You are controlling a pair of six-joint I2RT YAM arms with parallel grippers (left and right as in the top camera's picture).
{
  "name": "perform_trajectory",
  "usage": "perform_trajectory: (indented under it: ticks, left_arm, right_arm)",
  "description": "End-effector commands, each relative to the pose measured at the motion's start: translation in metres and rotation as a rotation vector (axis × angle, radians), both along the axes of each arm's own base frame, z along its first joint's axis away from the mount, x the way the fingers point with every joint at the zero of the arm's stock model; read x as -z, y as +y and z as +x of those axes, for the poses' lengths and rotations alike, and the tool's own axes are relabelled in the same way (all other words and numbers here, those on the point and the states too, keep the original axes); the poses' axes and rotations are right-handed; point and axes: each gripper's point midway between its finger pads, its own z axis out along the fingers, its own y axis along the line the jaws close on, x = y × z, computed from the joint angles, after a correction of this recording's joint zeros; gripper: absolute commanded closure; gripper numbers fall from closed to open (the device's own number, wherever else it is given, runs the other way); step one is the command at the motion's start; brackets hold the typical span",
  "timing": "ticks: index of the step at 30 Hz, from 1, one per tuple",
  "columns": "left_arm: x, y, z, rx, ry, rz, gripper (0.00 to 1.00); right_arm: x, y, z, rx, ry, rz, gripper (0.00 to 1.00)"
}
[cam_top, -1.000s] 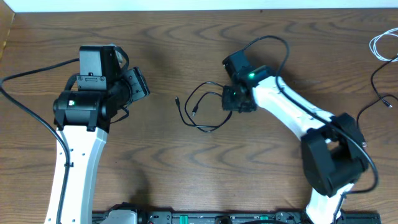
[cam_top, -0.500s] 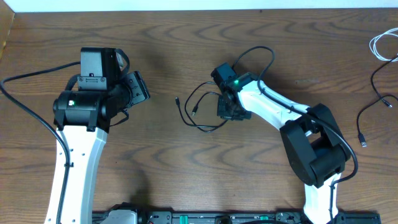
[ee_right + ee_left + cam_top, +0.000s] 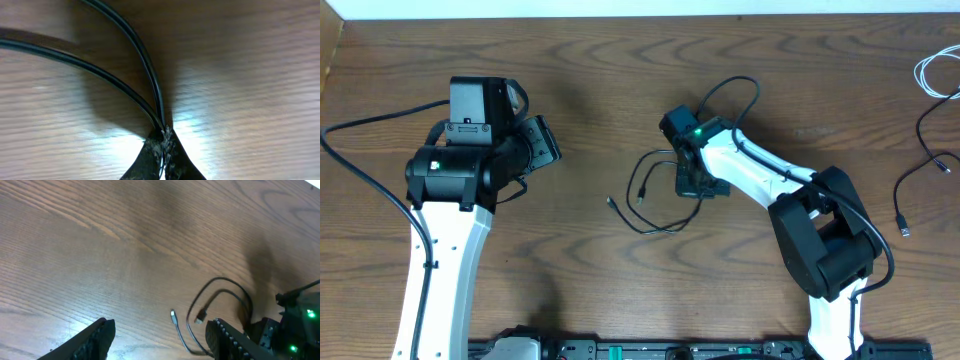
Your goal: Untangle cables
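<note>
A thin black cable (image 3: 650, 229) lies looped at the table's middle, its two plug ends loose on the left. My right gripper (image 3: 699, 183) is shut on it, pressed low to the table. In the right wrist view the fingertips (image 3: 164, 146) pinch two strands of this cable (image 3: 136, 44) together. My left gripper (image 3: 544, 140) is open and empty, well left of the loop. The left wrist view shows its fingers (image 3: 162, 339) apart, with the cable (image 3: 220, 281) ahead. A white cable (image 3: 934, 74) and another black cable (image 3: 923, 160) lie at the far right.
The right arm's thicker black cord (image 3: 740, 85) arcs above its wrist. The left arm's cord (image 3: 360, 180) runs off the left edge. The table's back edge (image 3: 640, 14) is at the top of the overhead view.
My right gripper has moved slightly toward the front with the black cable, dragging the loop and its left plug end nearer the front. The left arm has not moved.
</note>
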Motion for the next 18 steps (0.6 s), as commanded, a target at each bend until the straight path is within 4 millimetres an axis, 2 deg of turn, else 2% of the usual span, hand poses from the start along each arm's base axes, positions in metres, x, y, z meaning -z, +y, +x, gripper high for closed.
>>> perform_trajectory:
  ticks: [1,4,6,9,11,14,18]
  left_arm:
    - [-0.004,0.001,0.0,0.009,-0.011,0.003,0.36]
    - [-0.004,0.001,0.0,0.009,-0.011,0.003,0.36]
    - [-0.004,0.001,0.0,0.009,-0.011,0.003,0.36]
    - [-0.004,0.001,0.0,0.009,-0.011,0.003,0.36]
    - [-0.004,0.001,0.0,0.009,-0.011,0.003,0.36]
    - [-0.004,0.001,0.0,0.009,-0.011,0.003,0.36]
    - [-0.004,0.001,0.0,0.009,-0.012,0.003,0.36]
  right_arm:
    - [0.005,-0.024,0.007,-0.033,0.027,-0.059,0.99]
    - [-0.022,-0.026,0.02,-0.099,0.007,0.025,0.99]
    - [-0.048,-0.023,0.029,-0.147,-0.024,0.129,0.99]
    - [-0.094,-0.018,0.041,-0.213,-0.092,0.322,0.99]
    - [-0.125,-0.022,0.047,-0.24,-0.145,0.438,0.99]
    - [-0.169,-0.045,0.054,-0.223,-0.231,0.569,0.99]
    - [-0.206,-0.089,0.063,-0.137,-0.34,0.659,0.99]
